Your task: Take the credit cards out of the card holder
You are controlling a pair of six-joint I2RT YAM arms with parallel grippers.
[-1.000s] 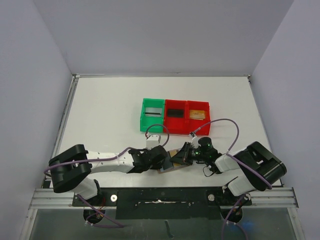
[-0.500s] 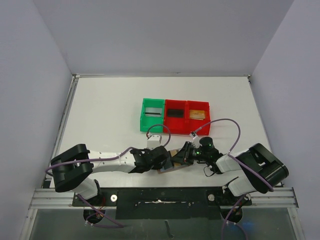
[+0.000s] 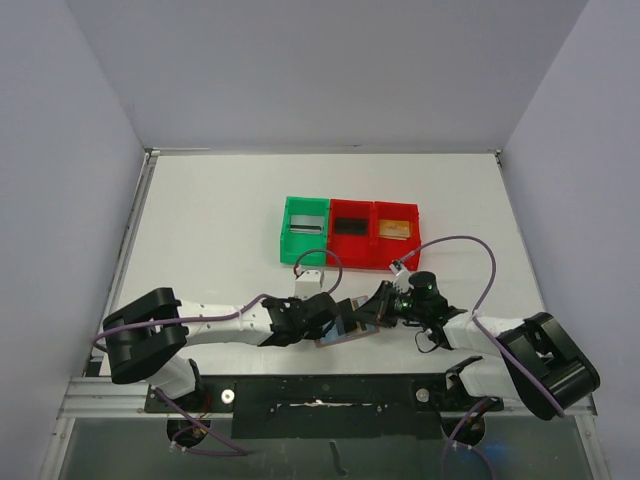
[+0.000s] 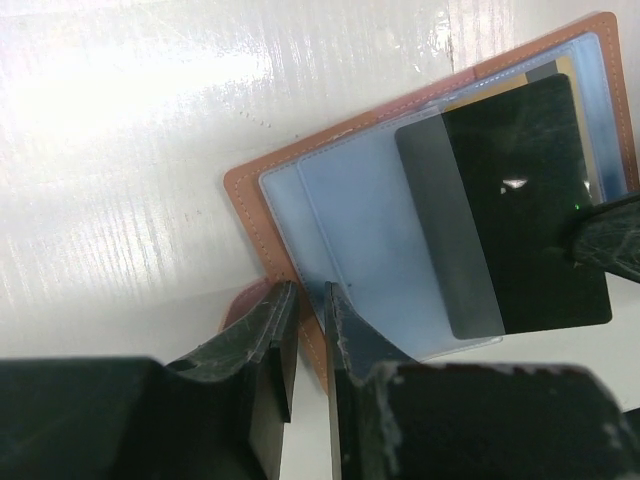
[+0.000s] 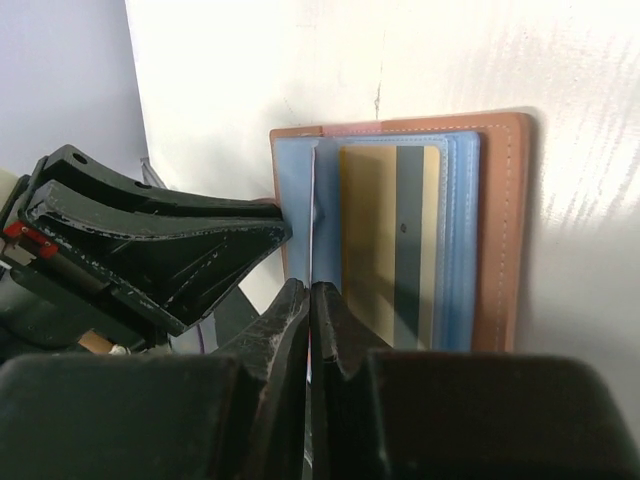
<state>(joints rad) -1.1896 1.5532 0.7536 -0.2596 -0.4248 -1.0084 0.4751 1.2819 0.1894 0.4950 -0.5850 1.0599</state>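
The tan card holder (image 3: pixel 345 328) lies open between the two arms, its light blue lining (image 4: pixel 350 210) facing up. My left gripper (image 4: pixel 310 292) is shut on its near brown edge; from above the left gripper (image 3: pixel 328 315) sits at the holder's left side. A black credit card (image 4: pixel 520 200) with a grey stripe sticks partly out of a pocket. My right gripper (image 5: pixel 309 290) is shut on that card, seen edge-on (image 5: pixel 313 200). A gold credit card (image 5: pixel 375 230) lies flat in the holder (image 5: pixel 500 220). From above the right gripper (image 3: pixel 372 308) is at the holder's right side.
Three bins stand in a row behind the holder: a green bin (image 3: pixel 303 230) with a greyish card, a red bin (image 3: pixel 350 228) with a dark card, and another red bin (image 3: pixel 397 230) with a gold card. Grey walls close in the white table (image 3: pixel 210 220).
The right arm's elbow has swung right and lower while its gripper stayed at the holder. The left arm has hardly moved and still pinches the holder's edge.
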